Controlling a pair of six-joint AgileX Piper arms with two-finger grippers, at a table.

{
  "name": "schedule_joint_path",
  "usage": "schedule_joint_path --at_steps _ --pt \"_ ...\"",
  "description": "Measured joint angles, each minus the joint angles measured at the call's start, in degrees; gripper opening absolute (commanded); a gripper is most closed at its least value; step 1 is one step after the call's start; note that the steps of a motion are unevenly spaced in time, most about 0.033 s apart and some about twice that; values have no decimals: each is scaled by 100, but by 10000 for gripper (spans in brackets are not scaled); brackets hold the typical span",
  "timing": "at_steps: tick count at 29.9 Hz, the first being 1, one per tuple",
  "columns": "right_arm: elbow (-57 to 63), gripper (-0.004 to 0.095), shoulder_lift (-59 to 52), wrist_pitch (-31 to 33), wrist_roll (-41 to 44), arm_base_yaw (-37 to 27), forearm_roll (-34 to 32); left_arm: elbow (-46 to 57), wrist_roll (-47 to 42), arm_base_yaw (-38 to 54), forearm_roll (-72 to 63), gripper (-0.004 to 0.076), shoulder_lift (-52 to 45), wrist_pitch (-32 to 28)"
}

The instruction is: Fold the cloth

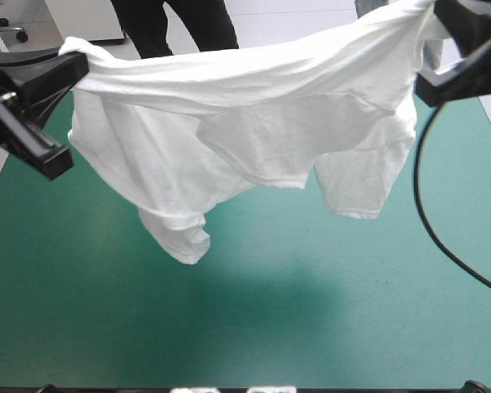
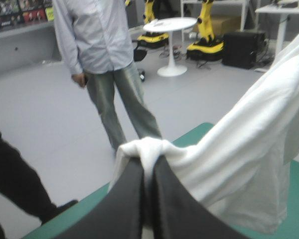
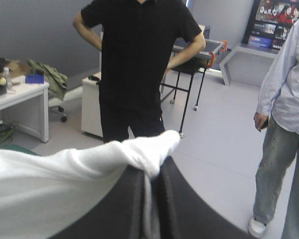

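Note:
The white T-shirt hangs stretched in the air between both raised arms, well above the teal-green table. Its body and one sleeve droop toward the table's middle without touching it. My left gripper is shut on one top corner of the T-shirt, a bunch of cloth sticking out past the fingertips. My right gripper is shut on the other top corner of the T-shirt, cloth pinched between its black fingers.
The table's far edge runs behind the hanging shirt. The shirt casts a dark shadow on the cover near the front.

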Motion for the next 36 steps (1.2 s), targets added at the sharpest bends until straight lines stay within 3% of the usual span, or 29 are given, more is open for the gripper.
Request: schedule_joint_path --at_steps 8,13,19,31,36 --pt "-19 -17 -710 5 -110 0 591 -111 155 0 -781 -9 -571 89" --pt "120 -17 -767 254 -45 0 721 -70 -292 0 -669 -9 -616 567" --pt "1242 -17 -743 470 52 0 620 831 -805 0 -304 -9 -417 567" --pt "3790 -17 116 225 369 0 -457 3510 -865 0 127 -9 703 522" --pt "3974 -17 955 -156 550 -14 -1065 3723 -865 0 753 -9 1442 -174"
